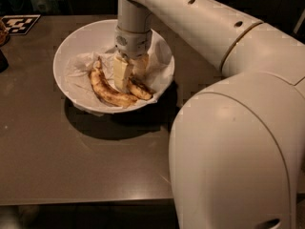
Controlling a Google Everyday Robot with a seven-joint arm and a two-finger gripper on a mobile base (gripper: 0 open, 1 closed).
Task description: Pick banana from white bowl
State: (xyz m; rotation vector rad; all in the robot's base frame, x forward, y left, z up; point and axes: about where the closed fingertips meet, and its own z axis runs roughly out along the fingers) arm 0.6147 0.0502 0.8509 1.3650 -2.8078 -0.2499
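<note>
The white bowl point(71, 46) stands on the dark table, lined with crumpled white paper. Two bananas lie in it. The banana point(141, 90), short and plump with a dark patch, lies at the bowl's right front. A longer, brown-speckled banana point(106, 90) lies to its left. My gripper point(132, 71) points straight down into the bowl, low over the paper. Its fingers point(122, 73) stand wide apart, on either side of the short banana's far end, which they hide. The banana rests on the paper.
My arm's large white elbow and forearm point(238, 142) fill the right side and hide that part of the table point(71, 166). A black-and-white marker tag point(20, 24) lies at the far left corner. A dark object point(3, 60) sits at the left edge.
</note>
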